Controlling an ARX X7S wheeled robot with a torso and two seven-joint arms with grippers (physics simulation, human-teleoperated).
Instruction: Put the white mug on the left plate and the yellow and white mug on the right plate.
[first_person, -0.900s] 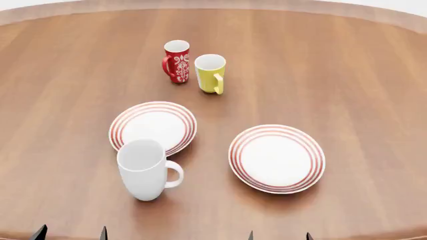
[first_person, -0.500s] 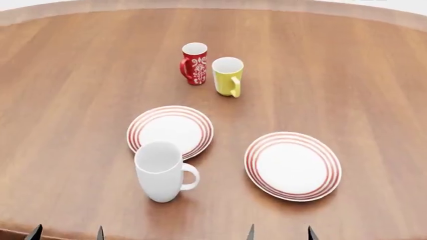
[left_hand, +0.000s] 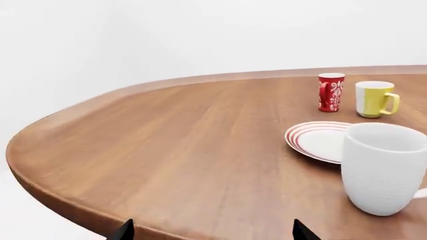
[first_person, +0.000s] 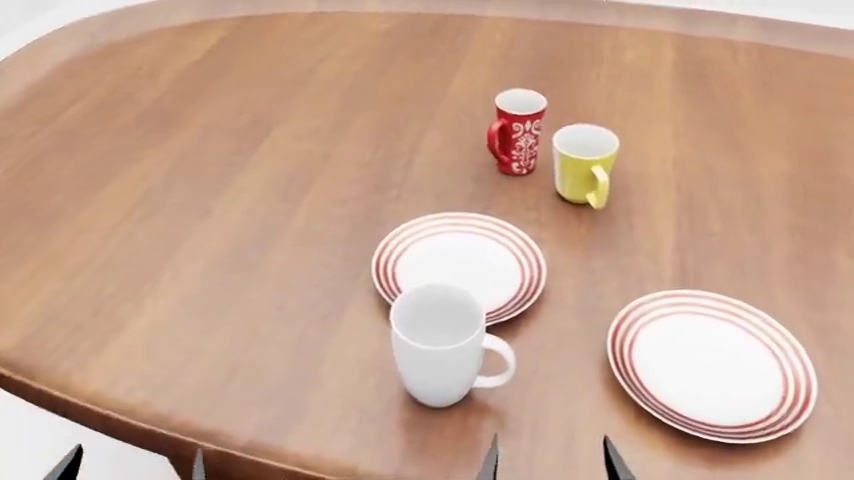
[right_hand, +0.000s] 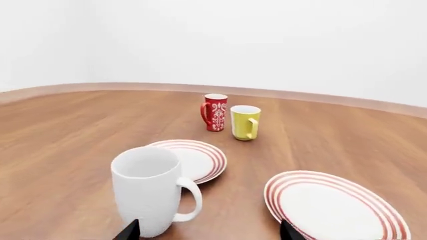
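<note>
The large white mug (first_person: 439, 344) stands upright on the table, just in front of the left plate (first_person: 461, 264). The right plate (first_person: 713, 363) lies bare to its right. The yellow and white mug (first_person: 585, 163) stands further back, beside a red patterned mug (first_person: 517, 131). My left gripper (first_person: 131, 466) is open at the table's near edge, left of the white mug. My right gripper (first_person: 549, 460) is open just in front of the white mug. In the right wrist view the white mug (right_hand: 148, 189) is close, with both plates (right_hand: 195, 158) (right_hand: 337, 207) beyond.
The round wooden table (first_person: 200, 200) curves away at the left; its near edge (first_person: 80, 395) runs close to my left gripper. In the left wrist view the table edge (left_hand: 60, 200) is near, with the white mug (left_hand: 382, 167) to one side.
The head view has shifted left, so all objects now sit further right in frame and the table's left near edge has come into view. Nothing on the table moved.
</note>
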